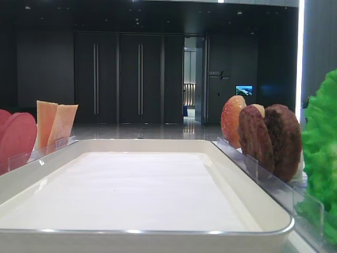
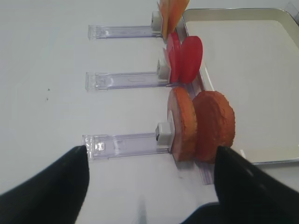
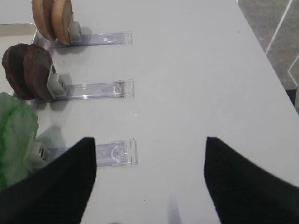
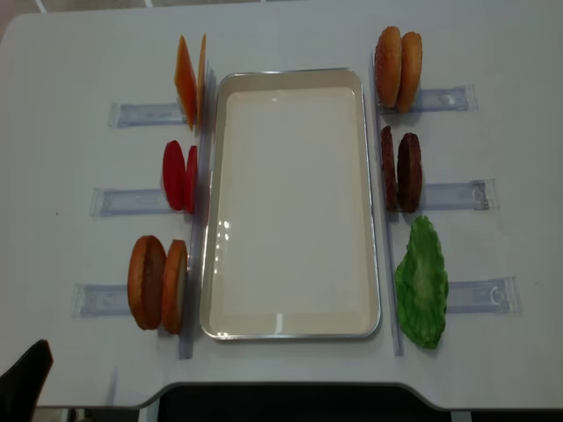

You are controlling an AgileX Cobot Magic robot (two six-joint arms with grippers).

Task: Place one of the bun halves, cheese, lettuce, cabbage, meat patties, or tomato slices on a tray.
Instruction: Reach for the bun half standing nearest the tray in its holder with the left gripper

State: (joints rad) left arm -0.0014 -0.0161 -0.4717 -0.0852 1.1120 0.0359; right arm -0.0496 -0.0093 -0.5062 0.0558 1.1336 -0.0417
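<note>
Food stood on edge in clear holders (image 4: 141, 114) beside the empty tray (image 4: 290, 330), easy to pinch. Both sets of fingers (image 2: 74, 177) (image 3: 70, 172) wide, holding nothing.

So there's a white bench (image 4: 290, 35) with six clear plastic holder strips (image 4: 141, 114) lying flat on it, three down each side. Dark hall with tall doors (image 1: 118, 79) behind it.
</note>
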